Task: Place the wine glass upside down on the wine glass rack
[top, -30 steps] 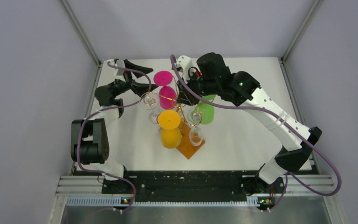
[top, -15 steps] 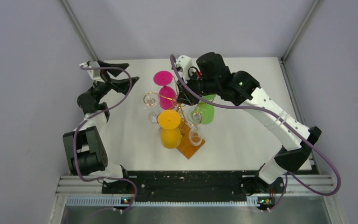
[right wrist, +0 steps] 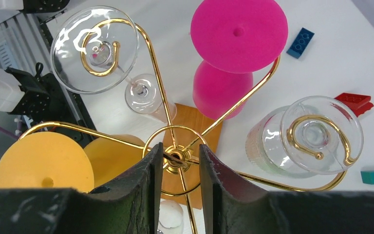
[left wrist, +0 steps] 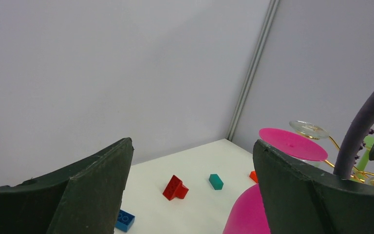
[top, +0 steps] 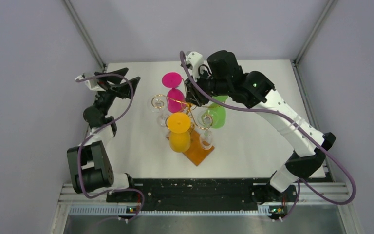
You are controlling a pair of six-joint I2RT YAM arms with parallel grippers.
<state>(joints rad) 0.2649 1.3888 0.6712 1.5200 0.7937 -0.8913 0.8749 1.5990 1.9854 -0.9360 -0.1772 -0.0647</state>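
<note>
Toward the far-left corner, left gripper (top: 128, 77): drawn back from the rack since earlier, wide, empty.
Over the stem, right gripper (right wrist: 181, 157): jaws narrow, astride its top.
Centre, wine glass rack (top: 198, 154): pink wine glass (top: 172, 79) hangs inverted.
Room: bare table (top: 258, 141) right of it.

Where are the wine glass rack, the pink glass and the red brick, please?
Wine glass rack (right wrist: 176, 159): right wrist view, top of its central stem.
Pink glass (right wrist: 238, 34): right wrist view, its upturned foot.
Red brick (left wrist: 175, 188): left wrist view, its top face.
</note>
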